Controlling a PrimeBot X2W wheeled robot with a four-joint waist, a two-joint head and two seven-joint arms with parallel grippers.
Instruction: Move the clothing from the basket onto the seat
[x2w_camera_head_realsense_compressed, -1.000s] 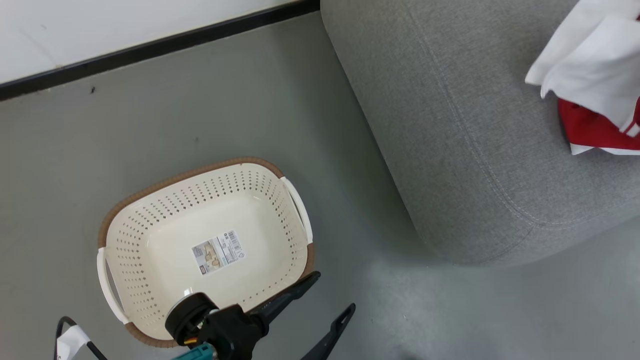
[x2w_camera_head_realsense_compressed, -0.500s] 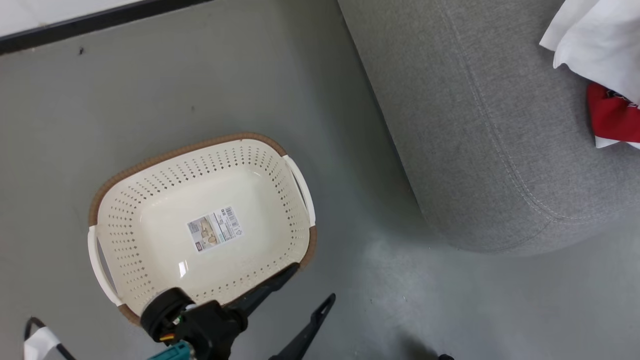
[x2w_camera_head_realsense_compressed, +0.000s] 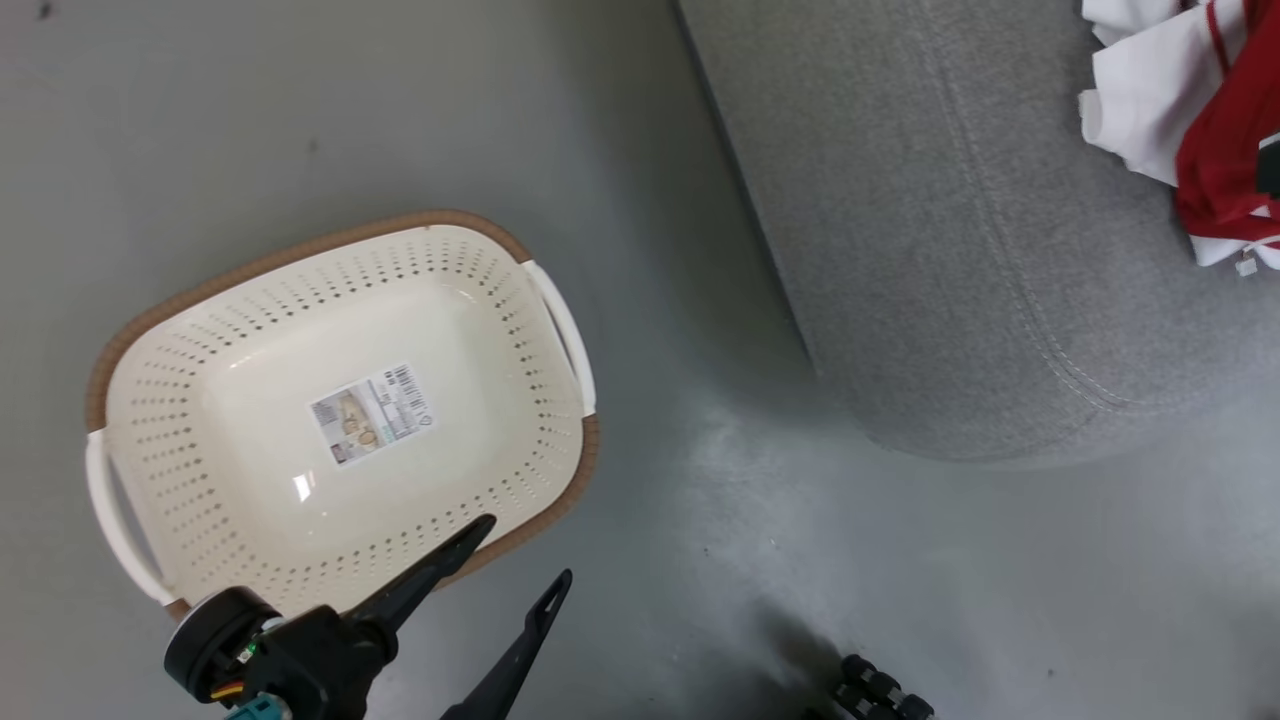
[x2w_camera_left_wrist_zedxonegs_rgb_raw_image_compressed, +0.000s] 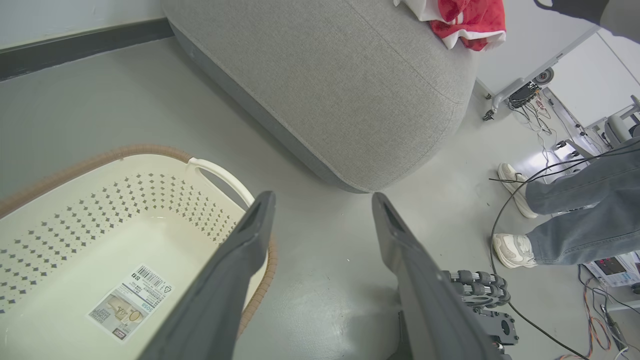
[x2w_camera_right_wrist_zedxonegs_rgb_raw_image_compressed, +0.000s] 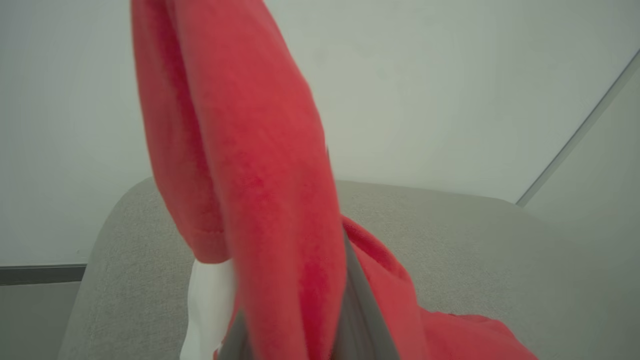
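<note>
**Change since one second ago:** the whole head view is shifted by the camera. The wall and black skirting are lost from the top edge, and the basket (x2w_camera_head_realsense_compressed: 330, 240) is now shown further left. At the right edge, red fabric is now seen rising beside the white garment (x2w_camera_head_realsense_compressed: 1140, 100). Earlier, red was seen only below the white.

**Basket:** stood on the grey floor (x2w_camera_head_realsense_compressed: 700, 560), apart from the seat (x2w_camera_head_realsense_compressed: 930, 250). No clothing is held in it. A paper label (x2w_camera_head_realsense_compressed: 370, 412) is stuck on its base.

**Seat:** grey upholstery with a stitched seam.

**Clothing:** the white garment and the red jersey (x2w_camera_head_realsense_compressed: 1215, 170) are gathered at the far end of the seat, touching one another. In the left wrist view the red jersey (x2w_camera_left_wrist_zedxonegs_rgb_raw_image_compressed: 470, 17) is seen heaped on the seat top (x2w_camera_left_wrist_zedxonegs_rgb_raw_image_compressed: 340, 85).

**Left hand** (x2w_camera_head_realsense_compressed: 528, 548): spread wide and gripping nothing. One finger is placed over the basket's near rim and the other over the floor. In its own view the left hand (x2w_camera_left_wrist_zedxonegs_rgb_raw_image_compressed: 322, 196) is framed by the basket (x2w_camera_left_wrist_zedxonegs_rgb_raw_image_compressed: 100, 157) and the floor.

**Right hand** (x2w_camera_right_wrist_zedxonegs_rgb_raw_image_compressed: 295, 320): closed narrow on the red jersey (x2w_camera_right_wrist_zedxonegs_rgb_raw_image_compressed: 260, 175), which is draped over its fingers (x2w_camera_right_wrist_zedxonegs_rgb_raw_image_compressed: 357, 305) above the seat (x2w_camera_right_wrist_zedxonegs_rgb_raw_image_compressed: 450, 240). A white piece of fabric (x2w_camera_right_wrist_zedxonegs_rgb_raw_image_compressed: 210, 295) is seen beneath it.

**Other:** a person's legs (x2w_camera_left_wrist_zedxonegs_rgb_raw_image_compressed: 575, 225), in jeans and pale shoes, are seen standing on the floor beyond the seat's end, among cables (x2w_camera_left_wrist_zedxonegs_rgb_raw_image_compressed: 525, 185).
</note>
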